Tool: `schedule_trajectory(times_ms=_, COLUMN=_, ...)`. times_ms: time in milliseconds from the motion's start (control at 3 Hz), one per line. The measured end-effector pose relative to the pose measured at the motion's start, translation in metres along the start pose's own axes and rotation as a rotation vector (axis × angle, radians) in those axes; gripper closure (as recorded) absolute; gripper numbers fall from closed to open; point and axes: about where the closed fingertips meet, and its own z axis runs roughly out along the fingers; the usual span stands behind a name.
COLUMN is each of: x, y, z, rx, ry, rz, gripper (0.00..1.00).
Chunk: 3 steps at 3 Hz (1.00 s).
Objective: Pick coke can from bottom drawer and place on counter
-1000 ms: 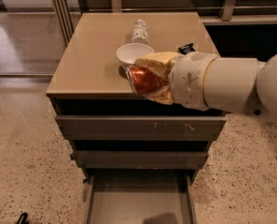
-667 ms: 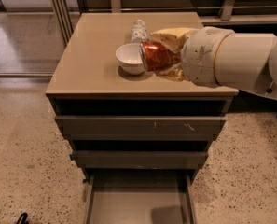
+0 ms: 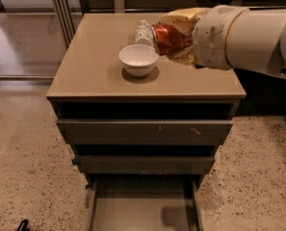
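The coke can (image 3: 167, 38), shiny red, is held in my gripper (image 3: 177, 36) above the right rear part of the counter (image 3: 94, 66). The gripper's tan fingers (image 3: 183, 18) are shut around the can, which lies tilted with its top towards the left. The white arm (image 3: 248, 37) reaches in from the right. The bottom drawer (image 3: 142, 206) is pulled out at the lower edge of the view and its visible floor holds nothing.
A white bowl (image 3: 138, 59) stands on the counter just left of and below the can. A pale patterned can (image 3: 142, 32) stands behind the bowl, partly hidden by the gripper. The two upper drawers (image 3: 145, 129) are closed. Speckled floor surrounds the cabinet.
The gripper with the coke can has moved up and to the right, from over the counter's front edge by the bowl to over the right rear of the counter.
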Motion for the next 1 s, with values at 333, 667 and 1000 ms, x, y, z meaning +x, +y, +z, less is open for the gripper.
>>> schedule_trajectory(times_ms=333, x=0.038, y=-0.015, z=0.006, rx=-0.019, ry=0.065, rz=-0.021, gripper=1.00)
schedule_trajectory(times_ms=667, x=0.072, y=0.002, z=0.016, rx=-0.068, ry=0.114, rz=0.045, gripper=1.00)
schedule_trajectory(times_ms=1000, x=0.090, y=0.033, z=0.032, rx=-0.122, ry=0.126, rz=0.140, gripper=1.00)
